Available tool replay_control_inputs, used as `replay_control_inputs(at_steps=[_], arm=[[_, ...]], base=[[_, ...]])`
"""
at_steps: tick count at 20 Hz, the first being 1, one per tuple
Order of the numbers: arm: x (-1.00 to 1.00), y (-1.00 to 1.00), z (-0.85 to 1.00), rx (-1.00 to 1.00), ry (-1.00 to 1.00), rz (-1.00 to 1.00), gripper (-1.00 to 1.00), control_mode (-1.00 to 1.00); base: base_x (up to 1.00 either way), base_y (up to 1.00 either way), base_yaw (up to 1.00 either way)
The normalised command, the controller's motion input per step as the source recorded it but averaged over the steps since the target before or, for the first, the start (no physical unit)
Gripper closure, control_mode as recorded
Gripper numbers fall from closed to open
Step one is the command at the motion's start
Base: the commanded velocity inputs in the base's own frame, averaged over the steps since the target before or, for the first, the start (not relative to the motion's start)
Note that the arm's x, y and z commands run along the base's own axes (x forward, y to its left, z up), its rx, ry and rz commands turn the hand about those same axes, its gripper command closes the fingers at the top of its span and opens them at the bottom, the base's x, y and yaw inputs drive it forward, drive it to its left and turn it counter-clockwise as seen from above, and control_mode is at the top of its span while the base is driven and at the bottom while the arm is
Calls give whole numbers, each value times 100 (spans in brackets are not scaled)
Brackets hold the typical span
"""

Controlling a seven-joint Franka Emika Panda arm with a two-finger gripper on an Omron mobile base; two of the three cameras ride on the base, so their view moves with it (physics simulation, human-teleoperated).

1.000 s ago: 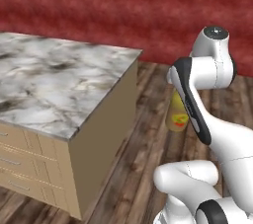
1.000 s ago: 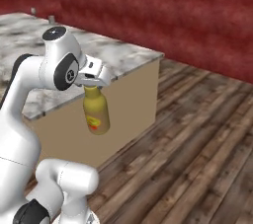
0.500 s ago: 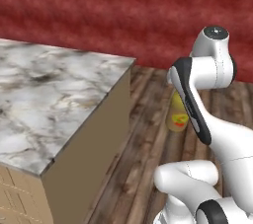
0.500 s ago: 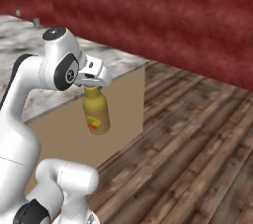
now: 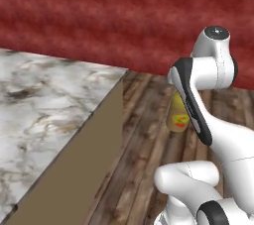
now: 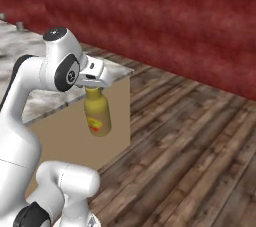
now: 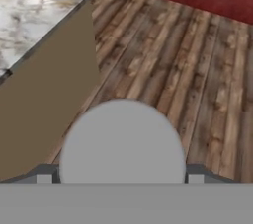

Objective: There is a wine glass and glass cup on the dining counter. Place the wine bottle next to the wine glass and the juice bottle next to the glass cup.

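view swung right along counter | 1 juice bottle | fingers clamped

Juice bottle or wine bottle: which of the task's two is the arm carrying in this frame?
The juice bottle: squat, amber-yellow, with a red-and-yellow round label, hanging by its neck from the gripper above the wood floor, beside the marble counter.

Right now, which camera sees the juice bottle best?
The right base view: the juice bottle hangs whole from the gripper, label showing. The left base view shows a sliver behind the arm; the hand view, its round top.
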Motion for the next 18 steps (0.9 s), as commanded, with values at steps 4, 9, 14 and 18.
replay_control_inputs(at_steps=[4, 9, 14, 18], arm=[[0, 0, 0, 0, 0, 0, 100, 100], [0, 0, 0, 0, 0, 0, 100, 100], [0, 0, 0, 0, 0, 0, 100, 100], [0, 0, 0, 0, 0, 0, 100, 100]], base=[[68, -33, 0], [72, -28, 0], [72, -20, 0], [80, -23, 0]])
